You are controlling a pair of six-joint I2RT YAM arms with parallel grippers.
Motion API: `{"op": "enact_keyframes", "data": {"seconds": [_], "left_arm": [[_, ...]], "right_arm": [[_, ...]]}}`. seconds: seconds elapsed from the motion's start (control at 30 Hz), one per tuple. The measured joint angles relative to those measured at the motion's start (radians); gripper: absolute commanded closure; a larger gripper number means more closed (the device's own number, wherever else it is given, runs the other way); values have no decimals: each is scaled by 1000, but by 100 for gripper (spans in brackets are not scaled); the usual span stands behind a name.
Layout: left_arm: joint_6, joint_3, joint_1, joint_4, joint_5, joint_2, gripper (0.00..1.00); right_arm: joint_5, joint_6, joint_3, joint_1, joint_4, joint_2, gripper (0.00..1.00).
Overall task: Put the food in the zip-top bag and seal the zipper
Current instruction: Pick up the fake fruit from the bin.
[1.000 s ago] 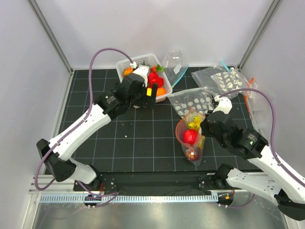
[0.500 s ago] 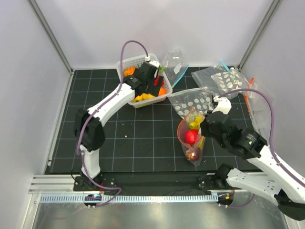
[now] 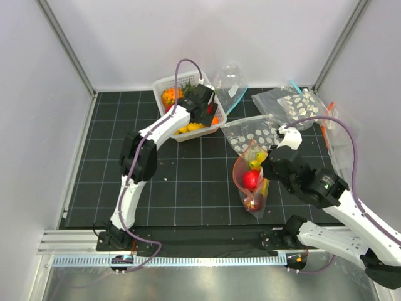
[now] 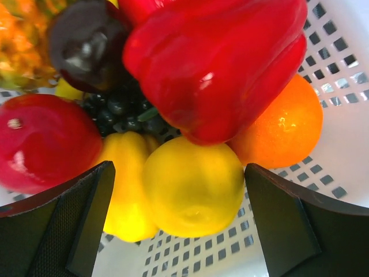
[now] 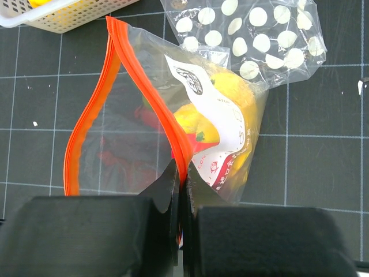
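Observation:
My left gripper [image 3: 202, 115] is low inside the white basket [image 3: 164, 83], open, its fingers either side of a round yellow fruit [image 4: 193, 184] without touching it. Around it lie a big red fruit [image 4: 219, 63], an orange one [image 4: 282, 124], a dark maroon one [image 4: 86, 43] and another red one [image 4: 40, 144]. My right gripper [image 5: 181, 173] is shut on the orange-red zipper [image 5: 92, 121] of the zip-top bag [image 3: 250, 182], holding its mouth open. Inside the bag are a red fruit [image 3: 250, 180] and yellow banana [image 3: 255, 164]. Its white label [image 5: 213, 115] faces me.
Clear bags with white discs lie behind the held bag [image 3: 257, 132] and at the back right [image 3: 294, 103]. A clear bag with a blue strip [image 3: 230, 84] stands right of the basket. The basket's corner shows in the right wrist view [image 5: 63, 14]. Walls enclose the black grid mat.
My left arm has stretched out toward the back and brought its gripper down into the basket over the fruits. My right gripper still holds the bag in about the same place.

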Motion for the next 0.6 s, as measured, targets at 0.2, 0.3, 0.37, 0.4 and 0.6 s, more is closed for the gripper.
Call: {"op": "enact_keyframes", "data": {"seconds": [0.2,0.3,0.37,0.4,0.6], "left_arm": [[-12,8,0,-9,20,19,25],[-18,20,0,-23,34,19,45],[-20,24,1,-27,46,19,56],[-19,25,2,-31,48,19,57],[-18,26,5,-48,53,12,62]], "right_arm": [[-4,0,-5,0,15,13,99],[-4,0,-10,0,20,13,99],[-4,0,-12,0,21,13,99],[-4,0,-13,0,22,13,99],[-8,0,-15,0,24,13,99]]}}
